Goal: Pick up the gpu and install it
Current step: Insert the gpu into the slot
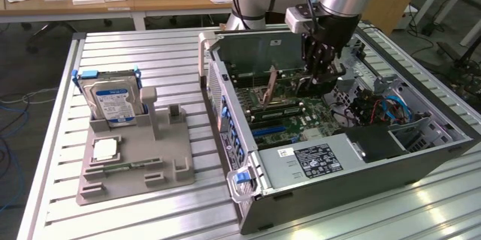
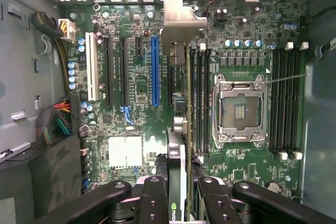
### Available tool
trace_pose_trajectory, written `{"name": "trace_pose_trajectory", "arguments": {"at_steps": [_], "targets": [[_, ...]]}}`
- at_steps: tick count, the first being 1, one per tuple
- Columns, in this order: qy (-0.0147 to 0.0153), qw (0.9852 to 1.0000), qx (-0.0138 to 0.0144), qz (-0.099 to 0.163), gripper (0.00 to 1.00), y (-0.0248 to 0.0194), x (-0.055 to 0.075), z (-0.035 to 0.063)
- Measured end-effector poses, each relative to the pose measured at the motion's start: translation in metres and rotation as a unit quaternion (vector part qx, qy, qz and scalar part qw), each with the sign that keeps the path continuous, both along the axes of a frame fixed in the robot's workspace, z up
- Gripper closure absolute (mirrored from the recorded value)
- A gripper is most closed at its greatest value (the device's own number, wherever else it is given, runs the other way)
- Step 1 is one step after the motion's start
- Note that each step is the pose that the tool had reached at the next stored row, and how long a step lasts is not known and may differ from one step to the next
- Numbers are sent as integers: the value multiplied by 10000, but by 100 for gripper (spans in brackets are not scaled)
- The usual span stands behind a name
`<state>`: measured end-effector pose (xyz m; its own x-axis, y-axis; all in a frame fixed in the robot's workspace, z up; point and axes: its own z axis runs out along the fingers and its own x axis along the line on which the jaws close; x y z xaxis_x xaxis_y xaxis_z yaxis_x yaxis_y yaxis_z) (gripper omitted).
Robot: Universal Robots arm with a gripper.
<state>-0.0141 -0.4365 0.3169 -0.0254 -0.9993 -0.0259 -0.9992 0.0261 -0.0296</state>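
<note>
The gpu (image 2: 178, 103) shows edge-on in the wrist view, its silver bracket (image 2: 181, 17) towards the vented rear wall of the case. My gripper (image 2: 181, 200) is shut on its near end, a black finger (image 2: 152, 198) on each side. The card stands upright over the green motherboard (image 2: 131, 51), between the blue slot (image 2: 155, 69) and the memory slots (image 2: 202, 93). I cannot tell whether it touches the board. In the exterior view my gripper (image 1: 319, 79) reaches down into the open computer case (image 1: 225, 116), with the gpu (image 1: 301, 86) below it.
At the exterior view's left, a grey holder (image 1: 135, 161) carries a hard drive (image 1: 112, 102) with a blue-white label. Inside the case are the power supply (image 1: 316, 158), coloured cables (image 1: 383, 107) and the empty processor socket (image 2: 239, 108). The case rests on a ribbed metal table (image 1: 135, 54).
</note>
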Motion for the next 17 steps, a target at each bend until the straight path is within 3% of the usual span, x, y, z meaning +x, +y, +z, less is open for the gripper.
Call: {"name": "trace_pose_trajectory", "arguments": {"at_steps": [11,17], "targets": [[0,10000,-1,0,73,-2,-1,-51],[0,10000,-1,13,73,-66,-6,-58]]}}
